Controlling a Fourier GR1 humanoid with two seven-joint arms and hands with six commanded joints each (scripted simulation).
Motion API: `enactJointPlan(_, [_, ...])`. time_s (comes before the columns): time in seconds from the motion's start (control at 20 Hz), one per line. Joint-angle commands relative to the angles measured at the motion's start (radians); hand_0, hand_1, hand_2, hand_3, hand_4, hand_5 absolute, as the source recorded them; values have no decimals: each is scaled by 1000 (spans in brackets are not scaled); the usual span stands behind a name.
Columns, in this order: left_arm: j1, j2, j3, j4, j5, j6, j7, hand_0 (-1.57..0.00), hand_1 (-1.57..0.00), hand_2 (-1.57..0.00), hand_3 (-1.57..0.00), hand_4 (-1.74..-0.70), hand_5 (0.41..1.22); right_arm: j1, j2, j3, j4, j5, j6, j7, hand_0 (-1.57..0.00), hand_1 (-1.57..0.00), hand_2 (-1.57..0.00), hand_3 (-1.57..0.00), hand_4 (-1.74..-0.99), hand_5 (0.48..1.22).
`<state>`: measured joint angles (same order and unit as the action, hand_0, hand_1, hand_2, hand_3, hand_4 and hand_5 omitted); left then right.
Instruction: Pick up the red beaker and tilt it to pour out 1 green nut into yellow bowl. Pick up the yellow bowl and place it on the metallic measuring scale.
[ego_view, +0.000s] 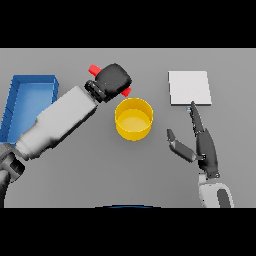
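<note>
I have a blue tray (30, 82) sitting at the far left edge of the tabletop (100, 170), about 9 o'clock from the yellow bowl; I can't see anything in it from here.

Next over, my left robot hand (112, 80) is up at roughly 11 o'clock from the bowl, fingers curled round the red beaker (94, 69). Only bits of red show: one end poking out at the hand's upper left, another sliver at its lower right near the bowl rim. So the beaker looks tipped on a slant toward the bowl, held just beside the rim. I can't tell if it's touching.

Centre: yellow bowl (133, 119), upright on the tabletop. Inside looks plain yellow, no green nut that I can make out, and none visible in the beaker either, since the hand hides it.

Right: the scale (189, 87), a pale square plate at about 2 o'clock from the bowl, well apart, nothing on it. My right robot hand (202, 145) lies at 4 o'clock from the bowl, fingers straight and spread, one fingertip up at the scale's near edge, holding nothing.

My read: beaker pickup done, pour under way or just starting, nut not confirmed in the bowl. Still left: finishing the pour, grabbing the bowl, setting it on the scale.
</note>
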<state>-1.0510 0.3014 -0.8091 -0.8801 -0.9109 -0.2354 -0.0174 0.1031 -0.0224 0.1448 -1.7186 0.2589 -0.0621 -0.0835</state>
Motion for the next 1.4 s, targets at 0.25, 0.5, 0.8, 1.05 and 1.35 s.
enactJointPlan(0.25, [-91,3,-154,42,-94,-72,-14,-1571,-1571,-1571,-1571,-1728,1220,-4,-9,-5,20,13,-9,-26,1,1,1,1,-1191,649])
enactJointPlan(0.5, [-149,-11,-275,78,-167,-46,-57,-1571,-1571,-1571,-1571,-1735,1221,6,-6,-6,-2,14,-16,-8,1,1,1,1,-1179,627])
enactJointPlan(0.8, [-230,-44,-425,130,-264,-21,-76,-1571,-1571,-1571,-1571,-1734,1221,-9,-11,-6,1,28,-22,5,1,1,1,1,-1153,627])
enactJointPlan(1.05, [-281,-57,-501,129,-288,-35,-80,-1571,-1571,-1571,-1571,-1725,1221,14,-13,2,-10,51,-33,-9,1,1,1,1,-1155,637])
enactJointPlan(1.35, [-400,-51,-536,160,-274,-38,-134,-1571,-1571,-1571,-1571,-1721,1221,-2,2,-3,9,18,-22,-23,1,1,1,1,-1157,638])
